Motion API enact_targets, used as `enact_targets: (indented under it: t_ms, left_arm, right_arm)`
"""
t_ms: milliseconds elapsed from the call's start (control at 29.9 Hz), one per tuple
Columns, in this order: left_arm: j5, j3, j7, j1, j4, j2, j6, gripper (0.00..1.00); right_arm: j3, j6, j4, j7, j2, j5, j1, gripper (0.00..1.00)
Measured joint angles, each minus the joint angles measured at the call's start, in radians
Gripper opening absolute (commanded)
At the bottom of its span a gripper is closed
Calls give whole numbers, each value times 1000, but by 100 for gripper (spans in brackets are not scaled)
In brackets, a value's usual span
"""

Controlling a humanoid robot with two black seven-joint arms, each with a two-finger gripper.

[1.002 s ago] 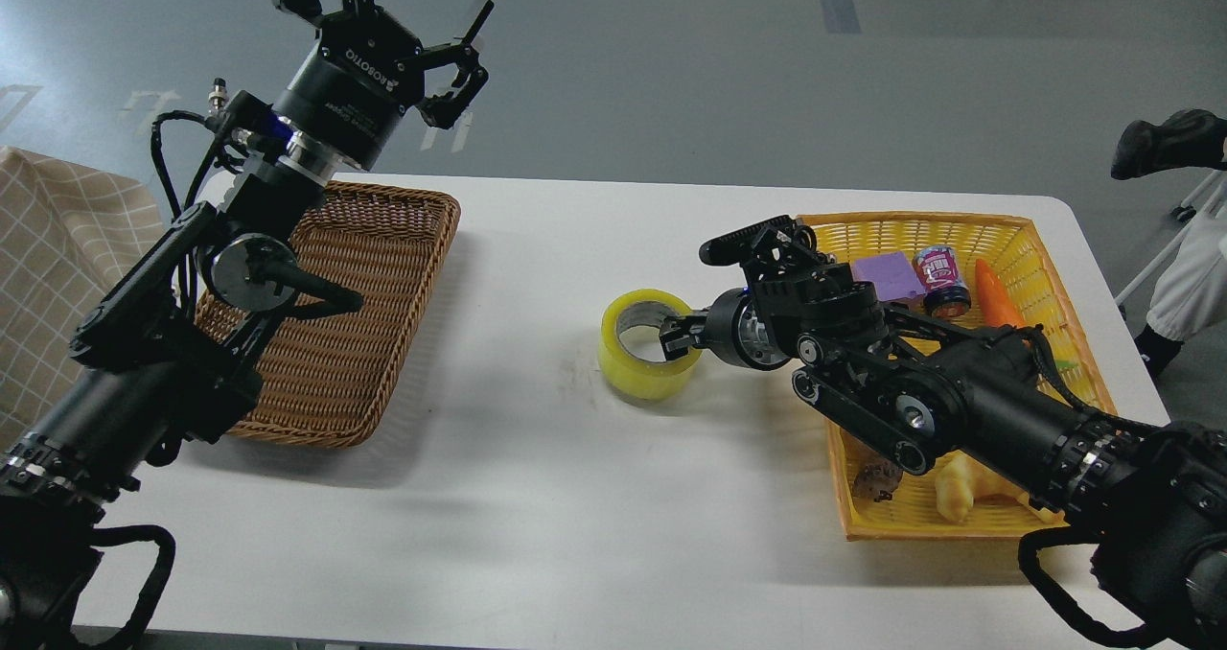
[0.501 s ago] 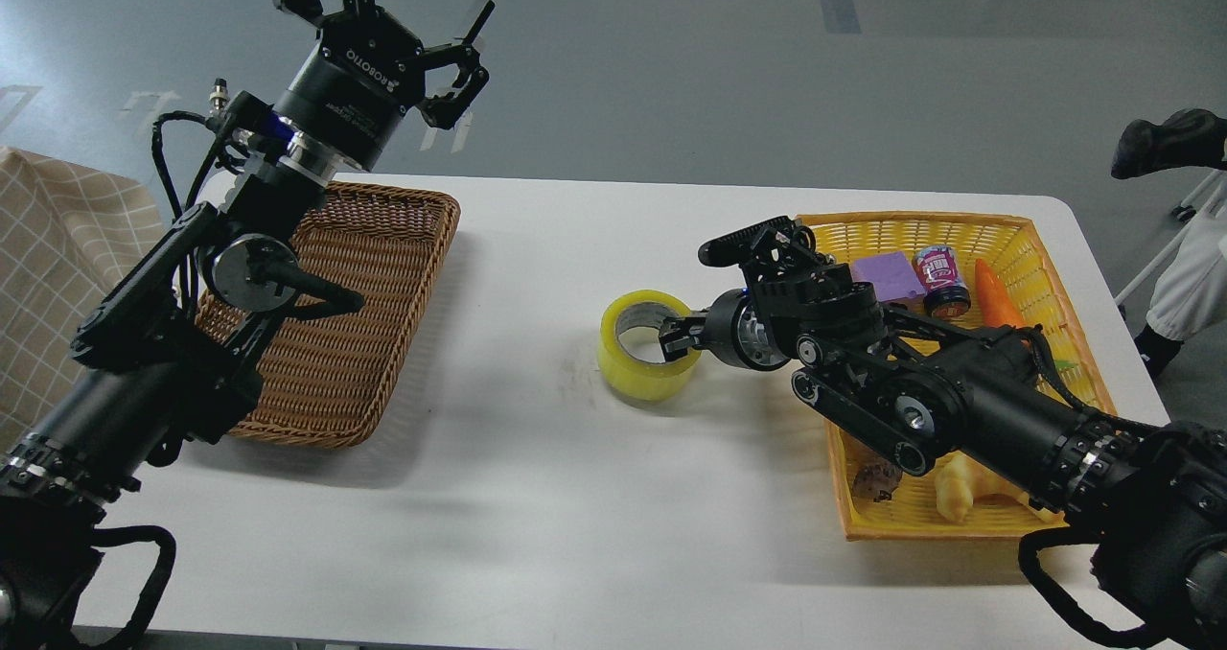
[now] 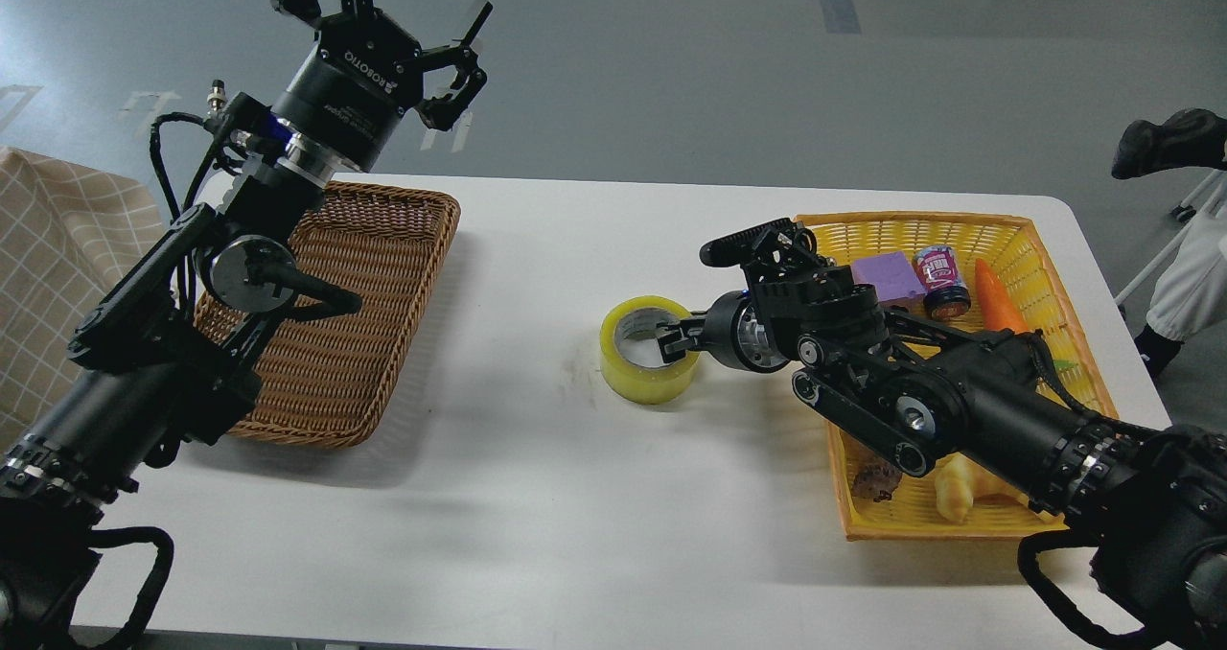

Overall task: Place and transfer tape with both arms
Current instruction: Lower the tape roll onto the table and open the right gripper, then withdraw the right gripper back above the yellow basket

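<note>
The yellow tape (image 3: pixel 637 372) sits on the white table (image 3: pixel 537 497) at its middle, core facing up. My right gripper (image 3: pixel 673 336) reaches in from the right and pinches the roll's right wall, with one finger inside the core. My left gripper (image 3: pixel 388 3) is open and empty, raised high above the far end of the brown wicker basket (image 3: pixel 355 343), well to the left of the tape.
A yellow basket (image 3: pixel 1045 266) at the right holds a purple block (image 3: pixel 887 276), a small can (image 3: pixel 942 281), a carrot (image 3: pixel 997 295) and a pale toy (image 3: pixel 954 497). My right arm lies across it. A checked cloth (image 3: pixel 57 247) is at the far left.
The tape and my right gripper are still in about the same place. My left arm has hardly moved.
</note>
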Motion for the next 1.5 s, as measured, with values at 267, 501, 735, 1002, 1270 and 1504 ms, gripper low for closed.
enact_targets:
  t_ms: [267, 501, 735, 1002, 1270, 1504]
  left_arm:
    - [1, 1, 0, 2, 0, 1, 0, 98]
    - [1, 2, 0, 2, 0, 7, 0, 98]
    - [1, 2, 0, 2, 0, 9, 0, 98]
    - [1, 2, 0, 2, 0, 6, 0, 98]
    - [0, 3, -2, 9, 4, 6, 0, 98]
    - [1, 4, 0, 5, 9, 11, 0, 98]
  right_arm:
    - [2, 0, 12, -1, 0, 5, 11, 99]
    - [6, 0, 76, -1, 0, 5, 43, 99]
    - [53, 0, 166, -1, -72, 5, 58, 99]
    - [237, 0, 230, 0, -172, 7, 43, 99]
    - [444, 0, 233, 2, -201, 107, 18, 99]
    - [662, 0, 233, 11, -199, 303, -19, 99]
